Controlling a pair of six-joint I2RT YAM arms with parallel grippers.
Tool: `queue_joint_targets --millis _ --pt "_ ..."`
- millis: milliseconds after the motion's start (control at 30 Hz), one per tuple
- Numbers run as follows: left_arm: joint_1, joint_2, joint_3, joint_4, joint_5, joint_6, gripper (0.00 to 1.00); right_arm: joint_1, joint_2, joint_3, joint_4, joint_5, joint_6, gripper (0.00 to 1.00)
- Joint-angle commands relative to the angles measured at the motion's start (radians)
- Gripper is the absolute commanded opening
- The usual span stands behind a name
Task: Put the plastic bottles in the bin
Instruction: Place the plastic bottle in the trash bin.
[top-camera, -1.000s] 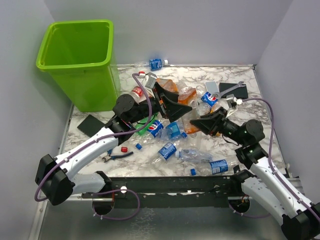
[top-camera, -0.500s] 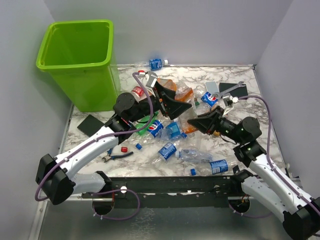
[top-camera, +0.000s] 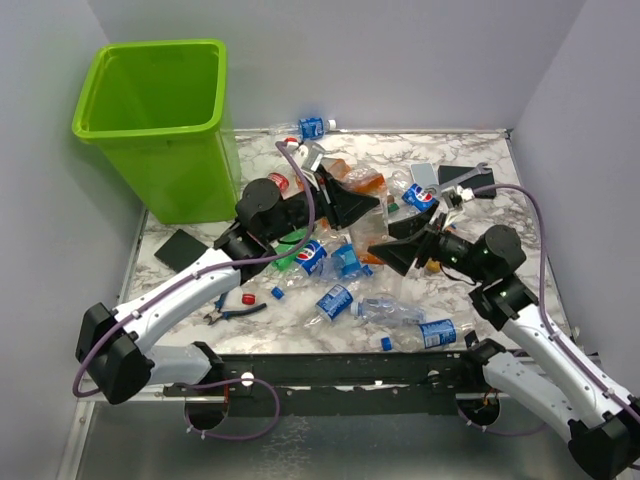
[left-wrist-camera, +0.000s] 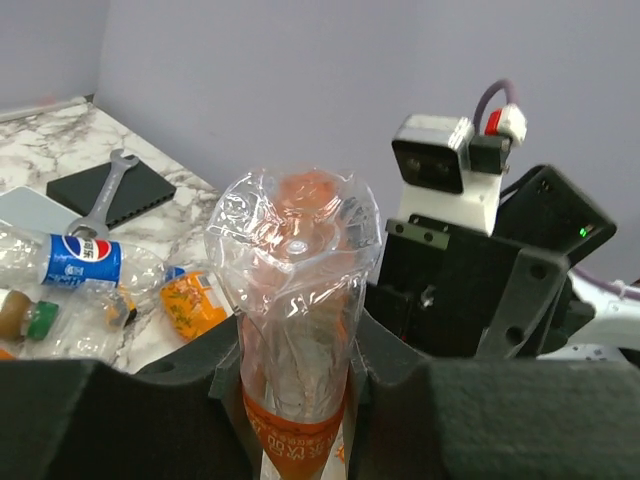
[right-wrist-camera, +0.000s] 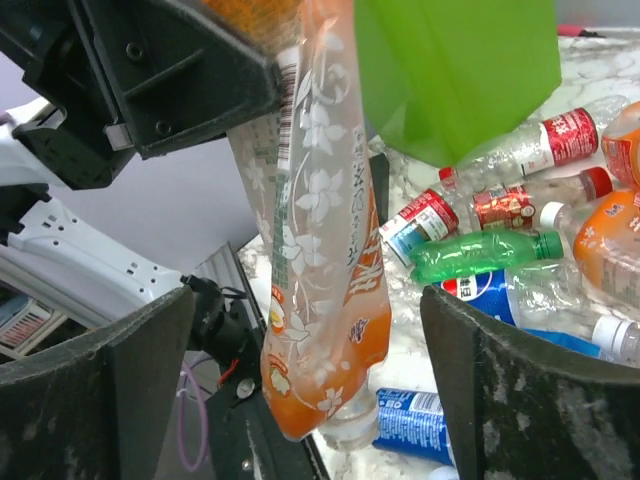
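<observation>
Orange-label bottle (left-wrist-camera: 298, 260) in L pincer (left-wrist-camera: 300, 368), btwn open R pincer (right-wrist-camera: 320, 375) jaws

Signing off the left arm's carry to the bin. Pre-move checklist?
1. Left gripper shut on the orange bottle: ok, the bottle is pinched at its labelled part.
2. Right gripper released: ok, the jaws stand open with a gap on both sides of the bottle.
3. Right gripper out of the way: not ok, it flanks the bottle's lower end.
4. Bin upright, mouth unobstructed: ok.
5. Grip secure on the crumpled plastic: cannot tell.
</observation>
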Motion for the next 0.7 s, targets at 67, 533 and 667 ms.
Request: queue_joint_targets --millis 67,533,667 --pt "-0.004 -0.108 0.110 -0.138 -0.160 0.163 0.13 0.009 -0.049 0.181 -0.342 0.017 -0.115 1.00" --pt "-0.004 -0.102 0.499 -0.192 -0.988 0.861 0.13 0.009 -0.239 0.136 -0.513 0.362 0.007 1.00" --pt "0.004 -0.037 0.528 0.001 -1.206 1.120 0.14 0.009 -0.244 0.105 -0.583 0.384 -0.008 1.00"
